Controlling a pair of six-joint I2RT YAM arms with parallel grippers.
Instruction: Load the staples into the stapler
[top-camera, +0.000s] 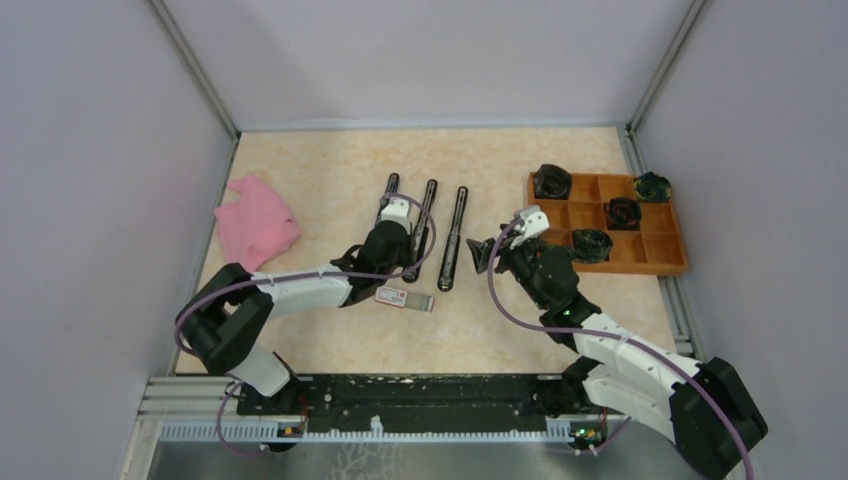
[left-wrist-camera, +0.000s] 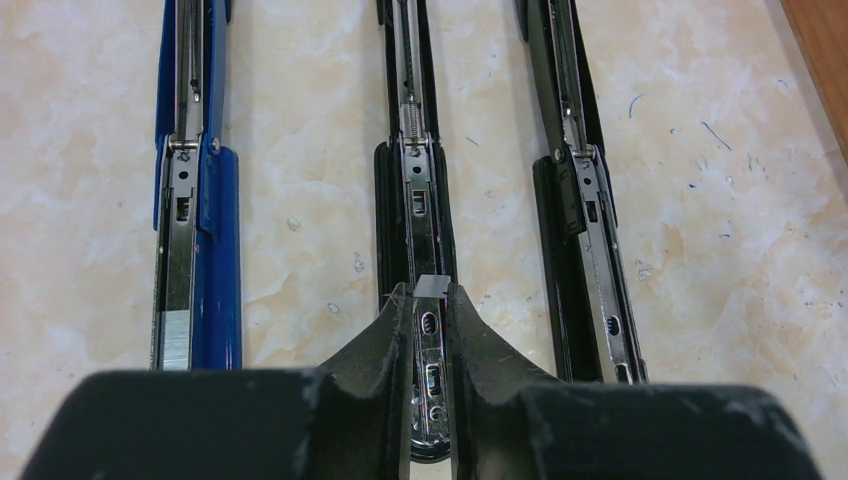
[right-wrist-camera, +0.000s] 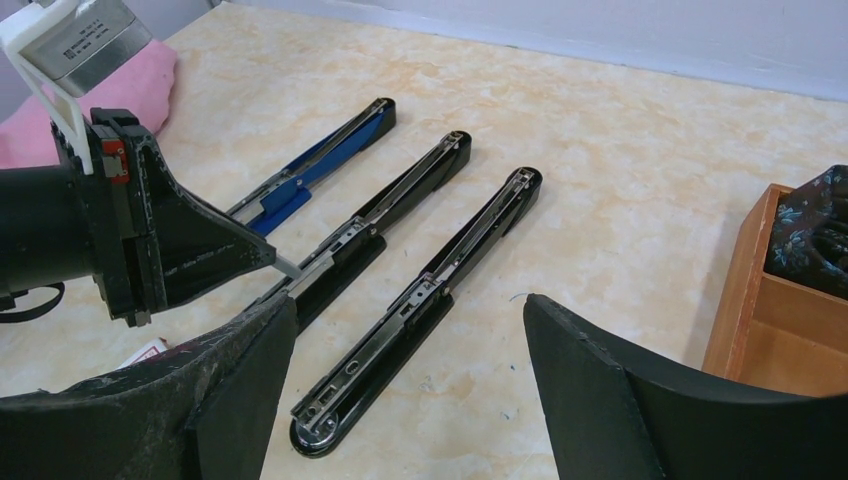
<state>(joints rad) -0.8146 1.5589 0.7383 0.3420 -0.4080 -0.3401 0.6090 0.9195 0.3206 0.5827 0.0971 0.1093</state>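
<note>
A short grey staple strip (left-wrist-camera: 433, 287) is pinched between the fingertips of the left gripper (left-wrist-camera: 428, 300), whose jaws are clenched on it with only a narrow gap between them. The strip sits right over the metal channel of the middle stapler (left-wrist-camera: 415, 200), toward that stapler's near end; whether it touches the channel cannot be told. The middle stapler is black and lies opened out flat on the table (top-camera: 320, 170), running from near to far. Just to its left lies a blue stapler (left-wrist-camera: 190, 230) and just to its right a second black stapler (left-wrist-camera: 580, 200), both opened flat too and roughly parallel to it, the three apart from one another. The white staple box (top-camera: 392, 296) with red print lies flat on the table nearer than the staplers, just beside the left arm, with a grey strip (top-camera: 421, 303) at its right end. The right gripper (right-wrist-camera: 408, 302) is released, its two fingers spread wide, holding nothing and hanging close to the near end of the right black stapler. A pink cloth (top-camera: 257, 220) lies bunched at the left edge of the table. On the far right stands a wooden tray (top-camera: 660, 255) with compartments, several of them holding dark rolled items (top-camera: 552, 182).
</note>
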